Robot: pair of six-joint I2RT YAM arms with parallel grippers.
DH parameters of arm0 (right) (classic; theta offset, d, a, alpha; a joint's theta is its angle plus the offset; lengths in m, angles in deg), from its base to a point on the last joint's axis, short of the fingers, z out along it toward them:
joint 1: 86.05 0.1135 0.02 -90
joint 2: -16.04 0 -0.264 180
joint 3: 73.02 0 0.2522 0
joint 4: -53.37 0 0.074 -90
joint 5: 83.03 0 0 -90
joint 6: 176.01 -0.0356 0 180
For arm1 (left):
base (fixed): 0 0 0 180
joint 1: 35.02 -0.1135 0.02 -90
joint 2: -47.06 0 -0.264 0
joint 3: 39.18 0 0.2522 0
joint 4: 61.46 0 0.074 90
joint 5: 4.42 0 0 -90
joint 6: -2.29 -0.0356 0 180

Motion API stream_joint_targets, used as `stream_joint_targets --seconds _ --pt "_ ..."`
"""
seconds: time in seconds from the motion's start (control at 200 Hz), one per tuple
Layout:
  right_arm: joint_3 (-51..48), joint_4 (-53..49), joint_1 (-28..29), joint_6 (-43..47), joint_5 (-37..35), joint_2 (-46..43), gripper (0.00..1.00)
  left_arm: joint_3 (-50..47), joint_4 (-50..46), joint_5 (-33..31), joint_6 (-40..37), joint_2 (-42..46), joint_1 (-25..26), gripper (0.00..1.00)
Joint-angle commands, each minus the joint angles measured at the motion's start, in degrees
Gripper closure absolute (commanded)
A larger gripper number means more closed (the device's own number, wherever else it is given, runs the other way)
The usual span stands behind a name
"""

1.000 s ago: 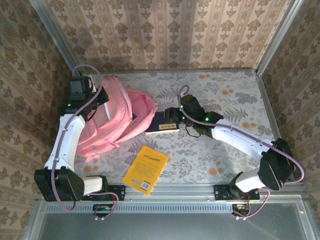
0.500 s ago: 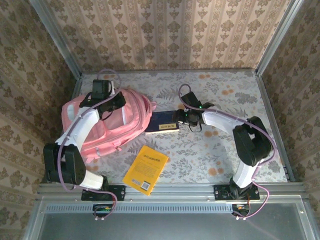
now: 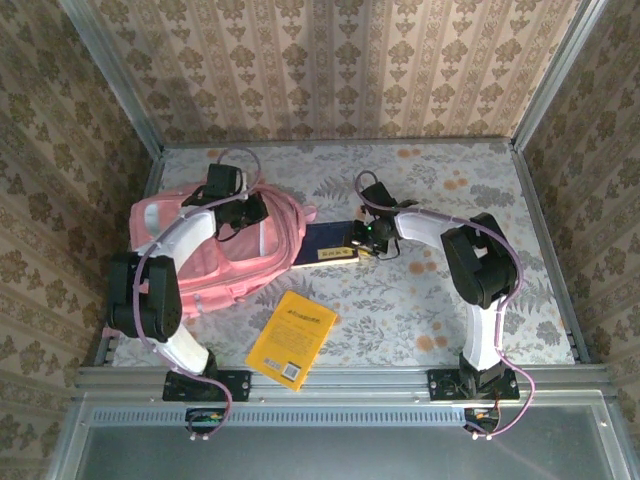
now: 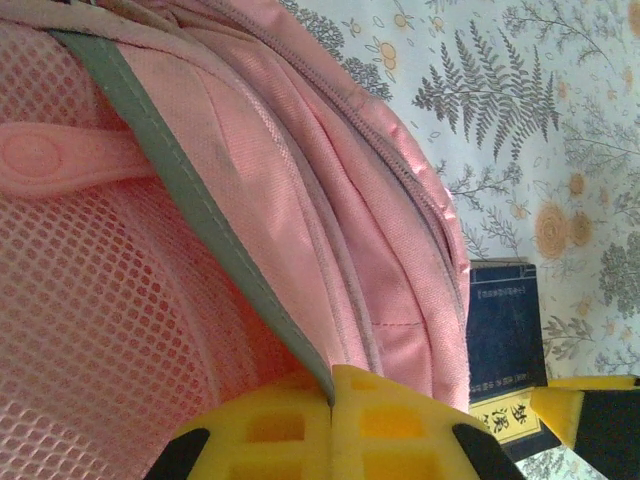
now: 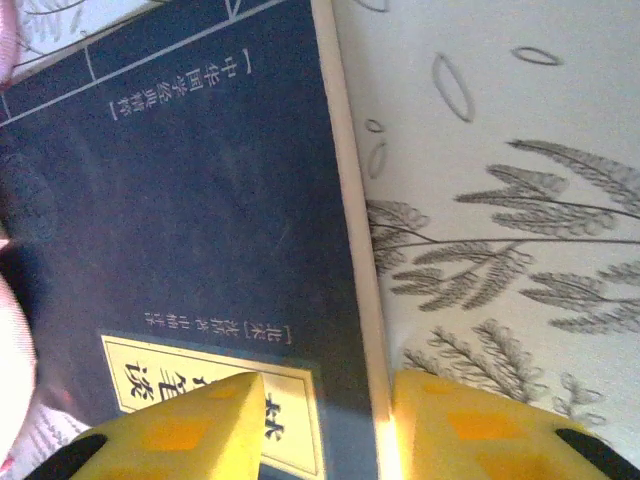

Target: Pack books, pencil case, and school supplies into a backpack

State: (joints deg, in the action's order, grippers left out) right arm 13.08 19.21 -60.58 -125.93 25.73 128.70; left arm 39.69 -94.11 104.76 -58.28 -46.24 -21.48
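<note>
Top view: the step is loading the first book. The large pink fabric backpack (image 3: 230,268) lies at the left of the floral-patterned table (image 3: 450,200). The dark navy flat book with a yellow label (image 3: 322,246) lies just beside the backpack's right edge, possibly touching it. The bright yellow paperback book (image 3: 292,338) lies apart, nearer the arm bases, untouched. The left gripper (image 3: 246,212) is on the backpack's upper part. The right gripper (image 3: 358,238) is at the navy book's right end.

Left wrist view: the left gripper (image 4: 332,420) is fully closed, fingers meeting. A grey trim strip (image 4: 190,200) of the backpack (image 4: 350,250) runs into the seam between them, so it likely pinches the bag's opening edge. The navy book (image 4: 505,330) lies just past the zip side.

Right wrist view: the right gripper (image 5: 328,430) is part open and astride the navy book's (image 5: 200,220) pale page edge. One finger is over the cover by the label and the other is on the table side. No firm clamp is visible.

Next, by my judgement: pinch the book's edge, lift it, and slide it into the mouth the left gripper holds up. The mouth's width can't be told.
</note>
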Motion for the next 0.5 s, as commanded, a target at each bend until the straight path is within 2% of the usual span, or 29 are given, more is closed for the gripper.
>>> stream_joint_targets --seconds 0.0,0.25,0.355,0.495 --pt "1.7 3.5 0.5 -1.7 7.8 1.6 0.62 0.3 0.8 4.2 0.9 -0.7 1.6 1.00" --pt "0.0 9.5 0.3 -5.2 11.2 -0.3 0.70 0.7 0.7 5.1 0.6 -1.6 2.4 1.00" --pt "-1.3 12.6 0.2 -7.0 12.7 -1.1 0.77 0.7 0.5 5.3 0.3 -1.9 2.8 1.00" --pt "-1.7 14.5 0.2 -8.1 14.1 -0.3 0.78 1.0 0.2 5.1 -0.2 -2.4 3.4 1.00"
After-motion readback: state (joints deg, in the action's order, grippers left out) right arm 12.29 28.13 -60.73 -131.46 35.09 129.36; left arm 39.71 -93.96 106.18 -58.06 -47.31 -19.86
